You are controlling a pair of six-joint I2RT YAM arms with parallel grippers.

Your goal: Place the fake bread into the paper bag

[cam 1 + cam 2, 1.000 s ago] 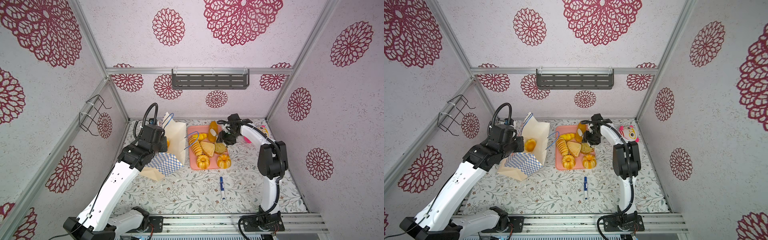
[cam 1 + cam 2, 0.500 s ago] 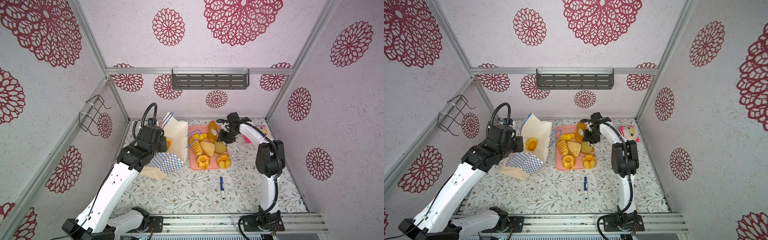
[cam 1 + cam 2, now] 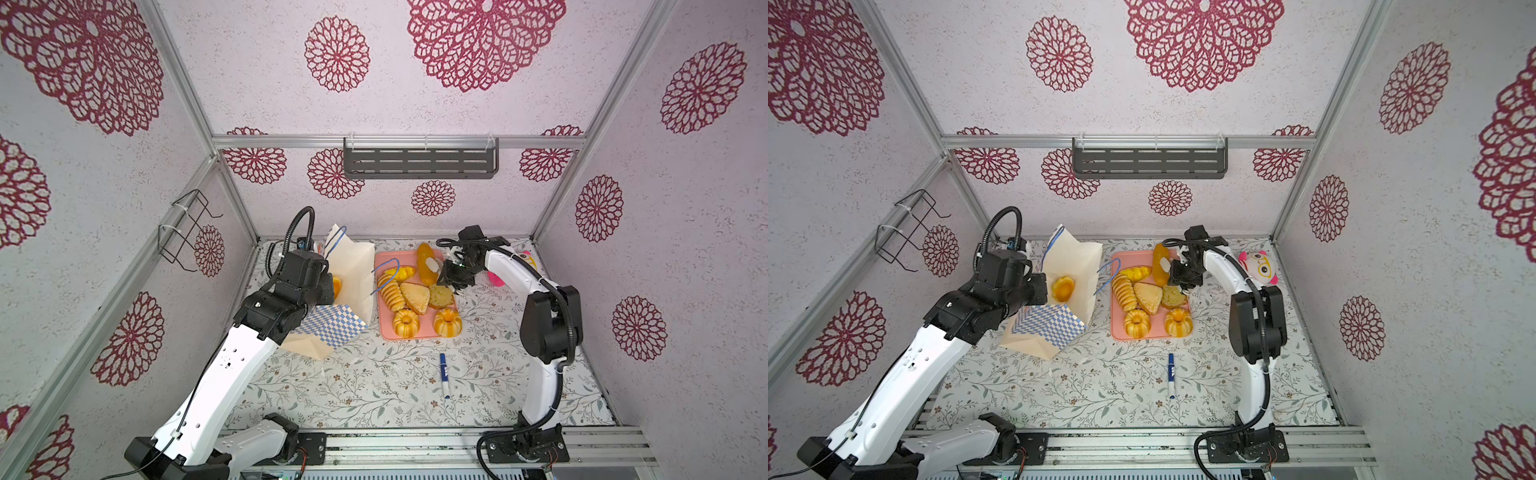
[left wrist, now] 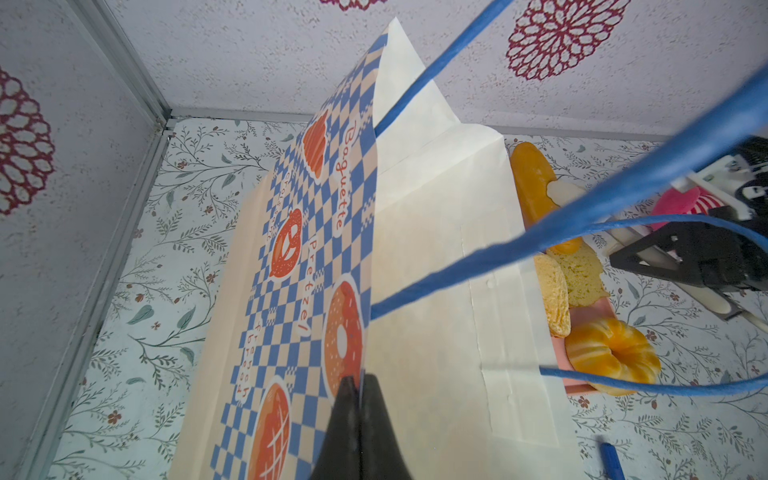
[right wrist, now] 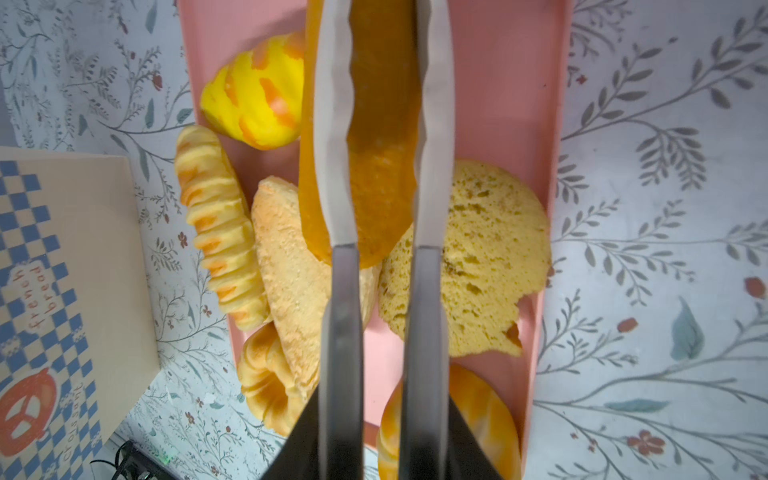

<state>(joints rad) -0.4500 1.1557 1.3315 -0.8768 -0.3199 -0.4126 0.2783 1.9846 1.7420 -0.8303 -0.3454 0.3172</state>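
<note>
The paper bag point(image 3: 353, 270) point(image 3: 1075, 266) stands open at the left, tilted, with one golden piece of fake bread point(image 3: 1062, 288) inside. My left gripper point(image 4: 360, 380) is shut on the bag's rim point(image 4: 370, 249). The pink tray point(image 3: 384, 332) holds a croissant point(image 3: 399, 273), a ridged loaf point(image 3: 390, 293), a triangular pie point(image 3: 415, 297), a brownish bun point(image 3: 441, 296) and two ring cakes point(image 3: 405, 323) point(image 3: 448, 322). At the tray's far end my right gripper point(image 3: 436, 266) point(image 5: 382, 41) is shut on the long loaf point(image 3: 424, 259) point(image 5: 382, 166), its white fingers point(image 5: 332, 124) pressing into both sides.
A blue marker point(image 3: 444, 374) lies on the floral mat in front of the tray. A pink plush toy point(image 3: 1260, 268) sits at the back right behind my right arm. A wire rack point(image 3: 187, 232) hangs on the left wall and a grey shelf point(image 3: 419, 160) on the back wall.
My right gripper's jaws have closed in onto the long loaf and the arm has shifted slightly right. The left arm still holds the bag's rim.
</note>
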